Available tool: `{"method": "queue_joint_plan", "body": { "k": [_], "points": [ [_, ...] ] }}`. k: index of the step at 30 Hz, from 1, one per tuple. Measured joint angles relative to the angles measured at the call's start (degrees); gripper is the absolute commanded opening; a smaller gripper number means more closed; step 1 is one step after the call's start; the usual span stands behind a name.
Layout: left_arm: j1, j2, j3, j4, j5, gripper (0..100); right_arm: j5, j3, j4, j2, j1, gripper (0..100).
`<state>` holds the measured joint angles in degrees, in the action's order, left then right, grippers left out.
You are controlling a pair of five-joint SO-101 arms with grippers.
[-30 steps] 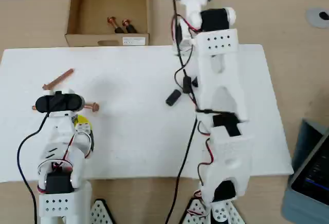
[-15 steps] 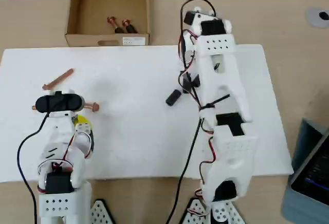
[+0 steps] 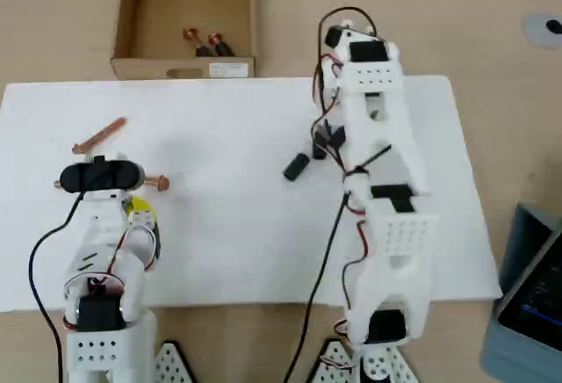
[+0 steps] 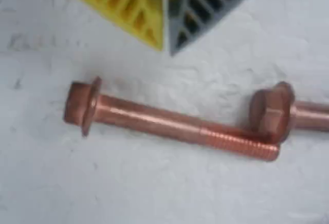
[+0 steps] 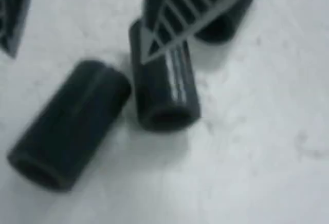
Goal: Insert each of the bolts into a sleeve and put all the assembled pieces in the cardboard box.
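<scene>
Three copper bolts lie on the white mat (image 3: 228, 225) at the left: one loose (image 3: 98, 135), two (image 3: 158, 184) under my left arm's wrist. In the left wrist view a bolt (image 4: 169, 124) lies flat just below my left gripper (image 4: 165, 47), whose yellow and grey tips meet on nothing. A second bolt's head (image 4: 272, 112) touches its threaded end. My right gripper (image 5: 79, 49) is open over black sleeves: one (image 5: 67, 124) between the fingers, one (image 5: 162, 90) under the grey finger (image 5: 195, 8). One sleeve (image 3: 296, 166) lies beside the right arm. The cardboard box (image 3: 123, 23) holds two assembled pieces (image 3: 204, 42).
A third sleeve (image 5: 221, 26) lies partly behind the grey finger. A blue-grey device (image 3: 531, 304) sits off the mat at the right edge. Black cable (image 3: 320, 251) runs along the right arm. The mat's middle (image 3: 219, 155) is bare.
The right arm has pulled back from near the box's side toward the table's middle, and is now over the sleeves. The left arm and the bolts have not moved.
</scene>
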<state>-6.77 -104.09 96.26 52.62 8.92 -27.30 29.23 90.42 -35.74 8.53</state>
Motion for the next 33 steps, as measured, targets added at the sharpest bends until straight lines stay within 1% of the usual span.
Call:
{"method": "queue_joint_plan", "body": {
  "k": [8, 14, 16, 20, 22, 28, 33],
  "points": [
    [0.0, 0.0, 0.0, 0.0, 0.0, 0, 0.0, 8.18, 0.0, -7.91, -0.18, 17.8],
    [0.0, 0.0, 0.0, 0.0, 0.0, 0, -0.62, 9.23, 0.0, -10.99, -0.18, 17.7],
    [0.0, 0.0, 0.0, 0.0, 0.0, 0, -1.67, 9.85, 0.09, -11.52, -0.18, 14.3],
    [0.0, 0.0, 0.0, 0.0, 0.0, 0, -2.99, 10.99, 1.85, -12.48, -0.53, 0.4],
    [0.0, 0.0, 0.0, 0.0, 0.0, 0, -3.16, 11.08, 2.73, -12.48, -0.7, 1.7],
    [0.0, 0.0, 0.0, 0.0, 0.0, 0, -3.34, 12.92, 5.71, -12.75, -0.53, 0.9],
    [0.0, 0.0, 0.0, 0.0, 0.0, 0, -3.34, 21.45, 10.46, -13.27, -0.35, 0.9]
  ]
}}
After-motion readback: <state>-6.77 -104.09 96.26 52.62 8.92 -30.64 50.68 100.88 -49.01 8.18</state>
